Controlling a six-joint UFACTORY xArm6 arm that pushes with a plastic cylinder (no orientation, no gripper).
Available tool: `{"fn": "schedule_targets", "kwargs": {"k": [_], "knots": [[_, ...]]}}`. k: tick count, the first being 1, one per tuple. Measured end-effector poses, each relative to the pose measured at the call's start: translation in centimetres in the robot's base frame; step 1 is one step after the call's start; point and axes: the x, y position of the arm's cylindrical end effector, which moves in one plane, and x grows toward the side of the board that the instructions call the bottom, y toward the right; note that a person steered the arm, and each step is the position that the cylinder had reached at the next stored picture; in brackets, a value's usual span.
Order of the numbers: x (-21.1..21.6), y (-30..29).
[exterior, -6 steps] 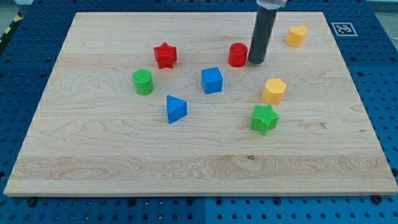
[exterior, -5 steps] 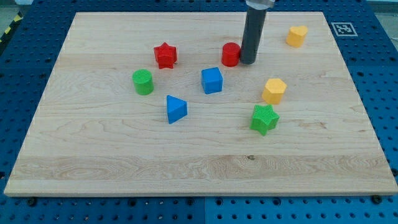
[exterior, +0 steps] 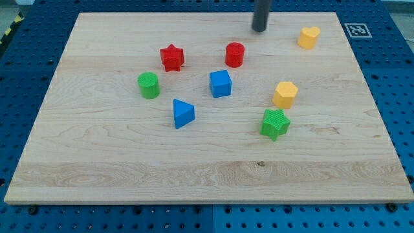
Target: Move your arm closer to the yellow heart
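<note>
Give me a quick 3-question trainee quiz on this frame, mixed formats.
1. True or false: my tip touches the yellow heart.
2. Which block sits nearest my tip? A) red cylinder B) green star C) blue triangle
3. Fill in: the yellow heart lies toward the view's ____ of my tip.

Key: 1 false, bare board lies between them. 2 A. 3 right.

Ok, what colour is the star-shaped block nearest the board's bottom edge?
Green: the green star block, seen in the camera view, just below the yellow hexagonal block.
</note>
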Motion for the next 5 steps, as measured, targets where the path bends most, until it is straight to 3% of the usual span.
{"fn": "schedule_targets", "kwargs": {"k": [2, 5], "knots": [[-1.4, 13.6], [3.2, 10.4]]}}
